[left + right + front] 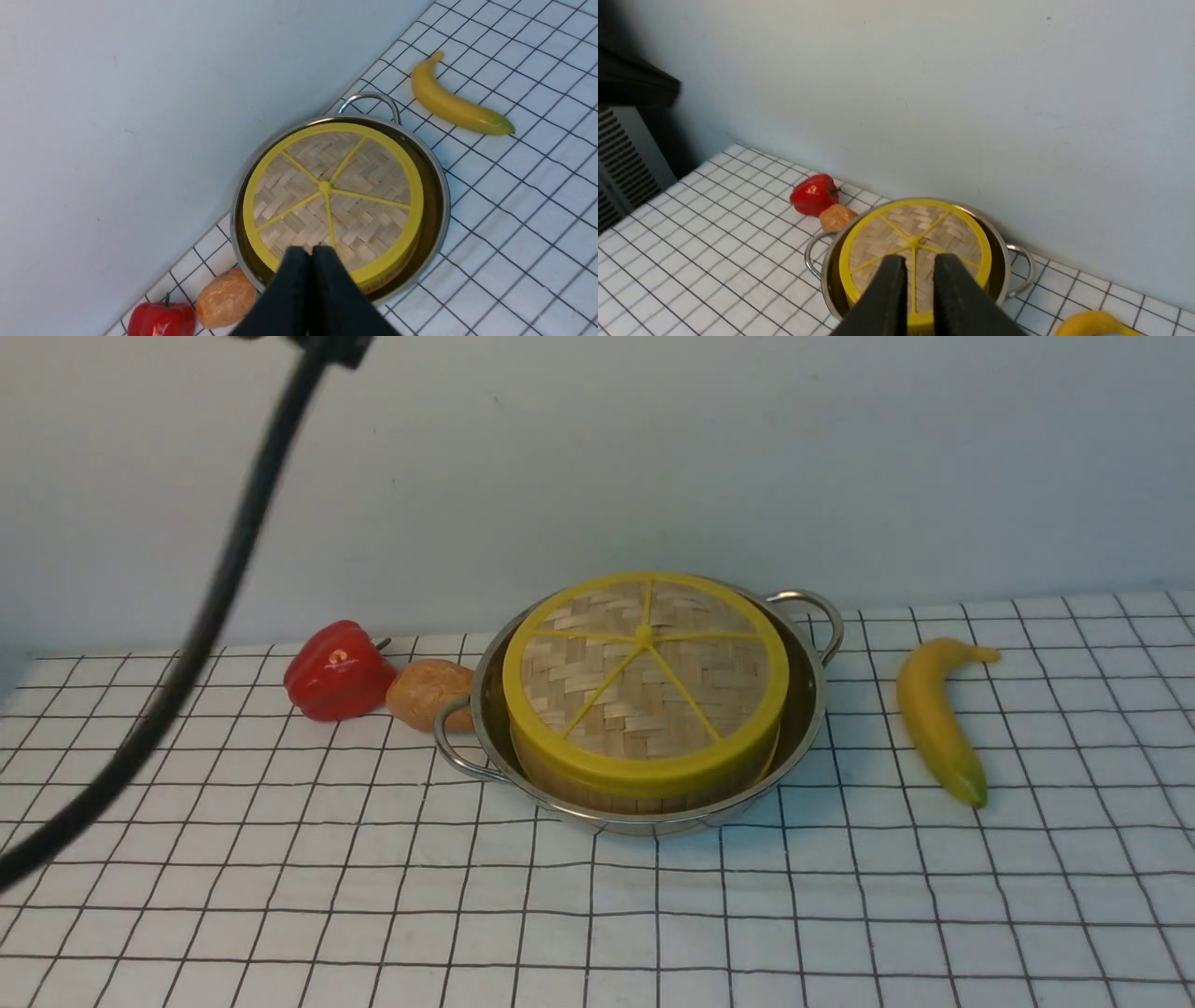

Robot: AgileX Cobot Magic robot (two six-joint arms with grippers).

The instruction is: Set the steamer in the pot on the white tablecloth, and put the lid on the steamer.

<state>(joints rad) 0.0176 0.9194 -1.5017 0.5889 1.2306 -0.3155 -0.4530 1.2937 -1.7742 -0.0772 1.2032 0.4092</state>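
On the white black-gridded tablecloth [597, 915], the round bamboo steamer [579, 800] is being cradled in the wide shiny steel pot [803, 709] and covered by the flat woven yellow-rimmed lid [644, 663], the task being judged complete, left end effector [310, 249] together, right end effector [920, 260] slightly apart, both empty.

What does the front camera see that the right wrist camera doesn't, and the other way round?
Only the front view: the whole banana and a black cable on the left; no gripper. Only the right wrist view: the right gripper, jaws slightly apart and empty, and a grey slatted unit. Both: the lid resting on the steamer inside the pot, the red pepper, the brown lump and the white tablecloth.
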